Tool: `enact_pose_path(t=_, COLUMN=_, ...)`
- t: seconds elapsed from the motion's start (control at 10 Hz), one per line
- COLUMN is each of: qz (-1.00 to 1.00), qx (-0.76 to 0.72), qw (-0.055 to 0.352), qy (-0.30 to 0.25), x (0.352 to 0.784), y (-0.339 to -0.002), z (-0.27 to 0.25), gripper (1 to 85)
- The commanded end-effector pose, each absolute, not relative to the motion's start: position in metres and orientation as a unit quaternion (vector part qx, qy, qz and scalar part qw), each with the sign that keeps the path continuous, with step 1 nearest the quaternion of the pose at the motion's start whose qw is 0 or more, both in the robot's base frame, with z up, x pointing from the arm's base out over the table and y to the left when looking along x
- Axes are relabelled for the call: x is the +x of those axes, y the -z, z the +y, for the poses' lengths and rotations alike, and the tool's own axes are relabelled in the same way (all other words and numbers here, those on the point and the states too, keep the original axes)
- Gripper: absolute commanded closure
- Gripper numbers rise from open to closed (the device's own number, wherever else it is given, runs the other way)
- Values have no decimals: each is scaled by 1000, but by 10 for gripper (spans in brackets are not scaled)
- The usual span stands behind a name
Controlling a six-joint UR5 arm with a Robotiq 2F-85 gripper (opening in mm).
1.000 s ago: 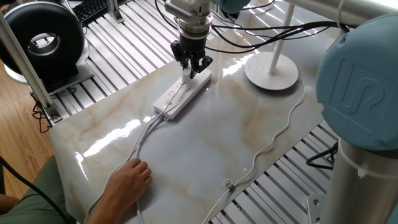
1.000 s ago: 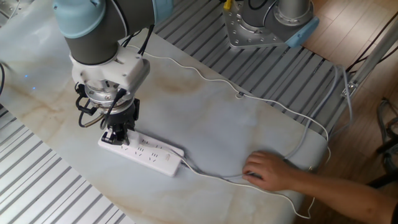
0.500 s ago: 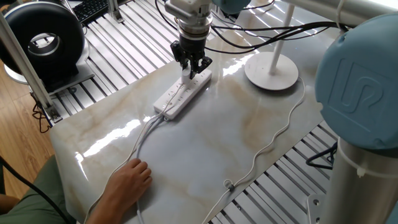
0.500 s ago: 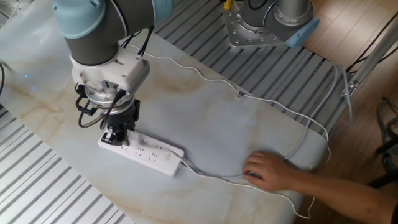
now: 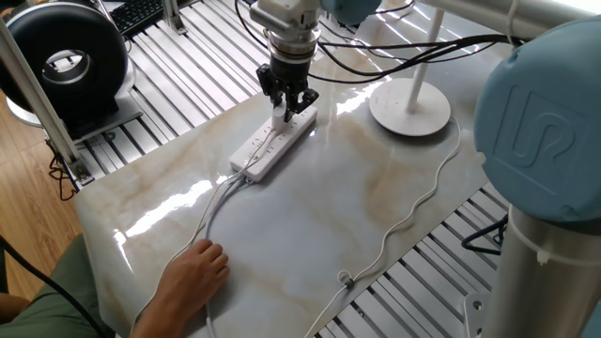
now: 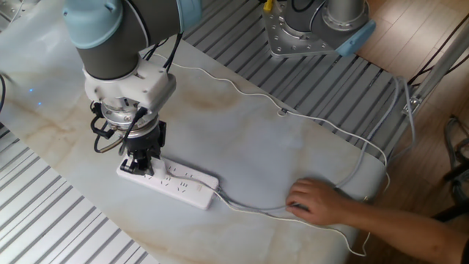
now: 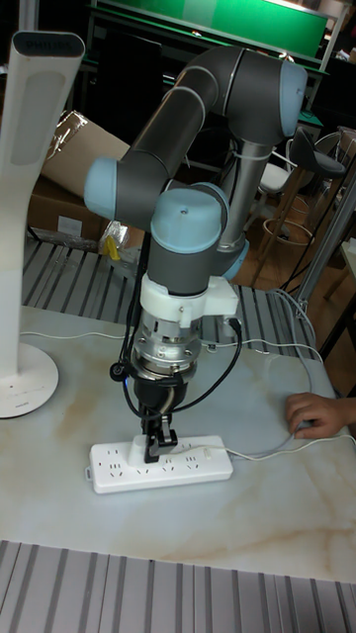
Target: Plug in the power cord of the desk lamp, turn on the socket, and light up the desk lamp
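Shiny marble covers the table [image 5: 310, 225], with metal slats all around it. My pincer [image 5: 287, 105] points straight down onto the far end of the socket [image 5: 272, 143]. My two fingers are close together, and something small and white sits between them, right on the socket top. I think it is the plug, but I cannot tell for sure if I am holding it.

The socket lies flat, long and white, with its thick cable [image 5: 211, 211] running off the near end. A person's hand [image 5: 195, 270] rests on that cable, well apart from me.

The desk lamp [image 5: 410, 105] stands near the socket's far end. The power cord [image 5: 413, 211] wiggles from the lamp toward the table edge.
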State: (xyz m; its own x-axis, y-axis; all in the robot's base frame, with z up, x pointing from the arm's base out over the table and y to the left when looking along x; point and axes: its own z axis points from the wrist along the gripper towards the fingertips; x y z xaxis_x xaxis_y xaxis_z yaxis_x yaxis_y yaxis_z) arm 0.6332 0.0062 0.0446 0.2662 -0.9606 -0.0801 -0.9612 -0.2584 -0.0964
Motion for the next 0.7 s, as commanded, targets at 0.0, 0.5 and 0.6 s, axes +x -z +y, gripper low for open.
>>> enact_pose_path(t=0.0, qz=606, qx=-792, qw=76, qy=-3, x=637, y=-43, z=9, gripper=847)
enact_pose_path(t=0.5, qz=623, qx=-780, qw=32, qy=52, x=638, y=-53, z=-28, gripper=580)
enact_pose_path(t=0.6, qz=621, qx=-782, qw=24, qy=50, x=635, y=-53, z=-30, gripper=383)
